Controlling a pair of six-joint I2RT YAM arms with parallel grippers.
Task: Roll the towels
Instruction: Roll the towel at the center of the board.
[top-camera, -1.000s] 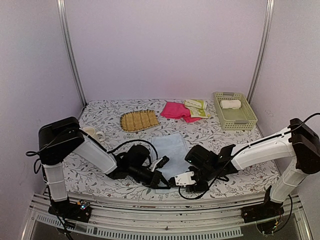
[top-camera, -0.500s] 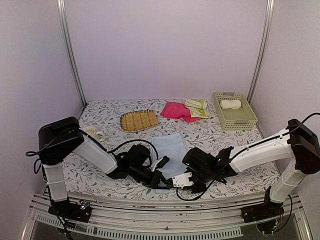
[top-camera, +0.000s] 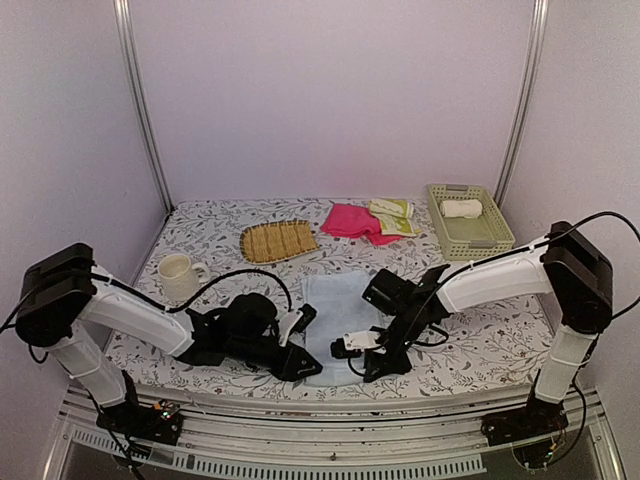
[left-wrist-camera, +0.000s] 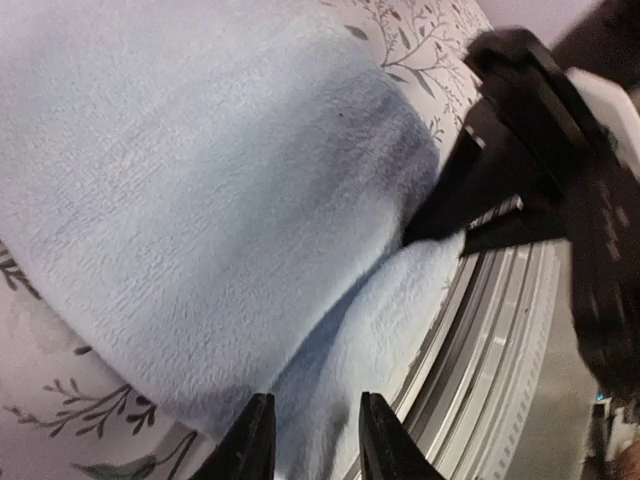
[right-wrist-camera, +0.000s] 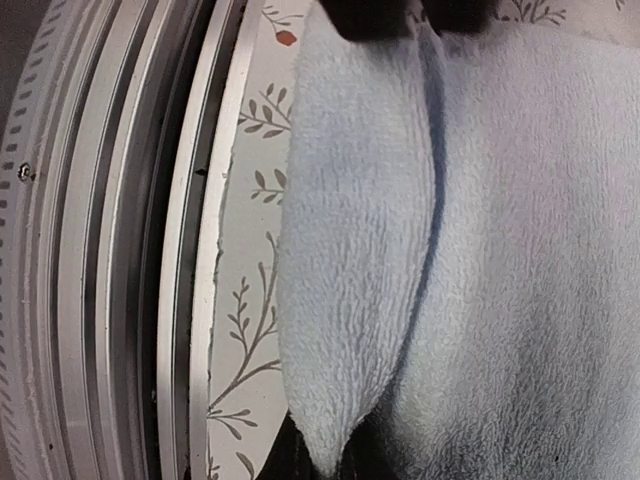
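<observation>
A light blue towel (top-camera: 335, 300) lies flat near the table's front edge, its near edge folded over into a soft ridge (right-wrist-camera: 350, 250). My right gripper (top-camera: 343, 354) is shut on the end of that ridge (right-wrist-camera: 333, 455); in the left wrist view its black fingers (left-wrist-camera: 470, 205) pinch the cloth. My left gripper (top-camera: 306, 367) stands open at the other end, its fingertips (left-wrist-camera: 250, 440) apart over the fold (left-wrist-camera: 330, 370), holding nothing. A pink towel (top-camera: 350, 220) and a pale yellow-green towel (top-camera: 392, 215) lie at the back. A cream-white towel (top-camera: 462, 208) sits rolled in the basket.
A tan slatted mat (top-camera: 278, 240) lies behind the blue towel. A pale green lattice basket (top-camera: 490, 240) stands at the back right. A cream mug (top-camera: 177, 276) stands at the left. The metal front rail (right-wrist-camera: 130, 250) runs right beside the towel's fold.
My left gripper has opened and let go of the towel's near edge, and its arm has swung back left, baring the mug. My right gripper has shut on the fold.
</observation>
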